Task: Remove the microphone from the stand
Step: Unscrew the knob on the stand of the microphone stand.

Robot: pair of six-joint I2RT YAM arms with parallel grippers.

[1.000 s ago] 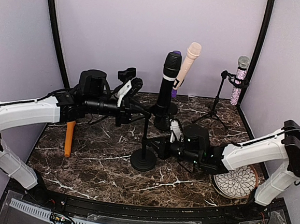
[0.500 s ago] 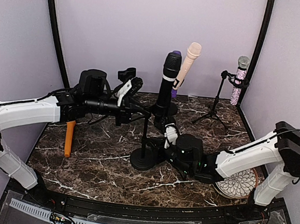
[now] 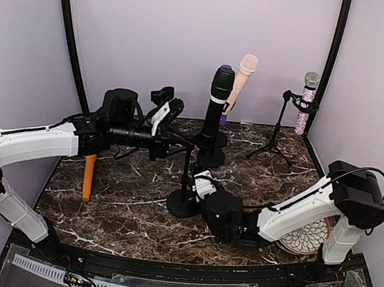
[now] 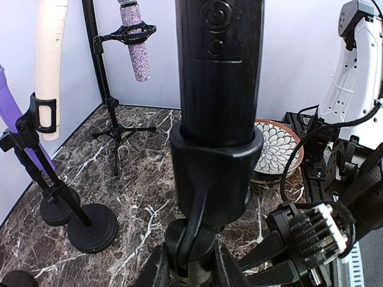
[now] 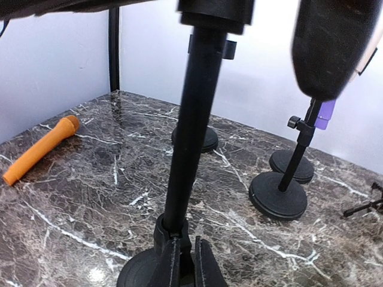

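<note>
Left arm [image 3: 36,141] stretches level from left toward centre, left gripper [image 3: 177,144] pinched narrowly on stand neck [image 4: 190,239]. Right arm [image 3: 300,206] reaches low, leftward along near side, right gripper [image 5: 185,263] nearly closed, fingers pointing far.

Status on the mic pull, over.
Left gripper shut on stand under clip. Right gripper shut on stand near base. Black microphone seated in clip. Nothing above it.

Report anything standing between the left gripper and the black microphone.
Only the clip of the stand: the left gripper sits just below it, and the black microphone rises out of it. Nothing else visible intervenes.
</note>
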